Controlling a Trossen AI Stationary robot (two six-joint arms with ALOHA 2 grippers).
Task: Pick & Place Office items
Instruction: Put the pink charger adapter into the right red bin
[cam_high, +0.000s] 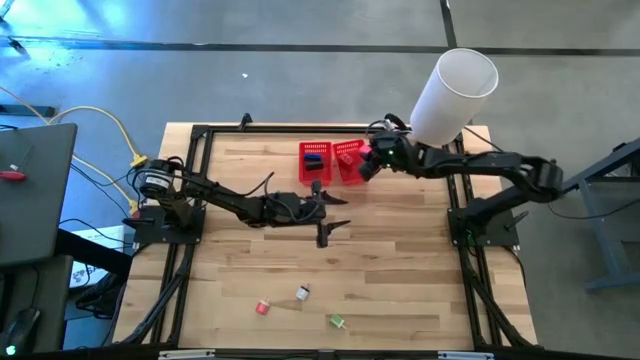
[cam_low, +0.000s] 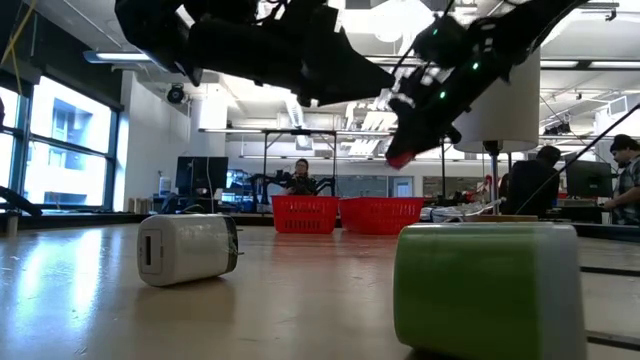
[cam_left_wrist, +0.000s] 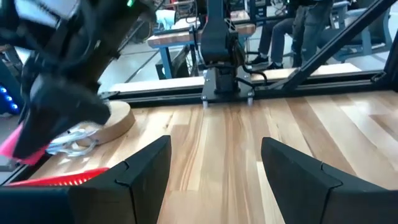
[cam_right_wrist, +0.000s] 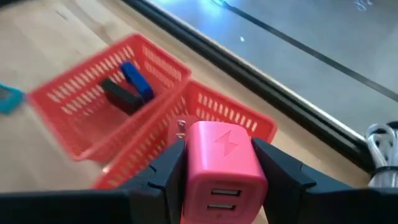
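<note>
The pink charger (cam_right_wrist: 221, 168) sits clamped between the fingers of the right gripper (cam_right_wrist: 219, 177), plug prongs pointing away from the wrist and its port face toward the camera, its long axis running along the fingers. It hangs in the air at the table's far edge, just above the right-hand red basket (cam_high: 349, 160); the drop probably turns on that one relation, the basket mouth lying straight below and slightly ahead of the jaws. The left-hand red basket (cam_right_wrist: 93, 106) touches it on the side and already holds a blue item (cam_right_wrist: 137, 81) and a black rectangle (cam_right_wrist: 121, 96), so a release too far that way would land in the wrong bin. The big white cylinder (cam_high: 455, 95) stands close behind the right arm. The left gripper (cam_high: 325, 215) waits near the table's middle, jaws apart and empty. Well apart, by the near edge, lie a red-white item (cam_high: 263, 307), a whitish charger (cam_low: 188, 248) and a green charger (cam_low: 487, 285).
</note>
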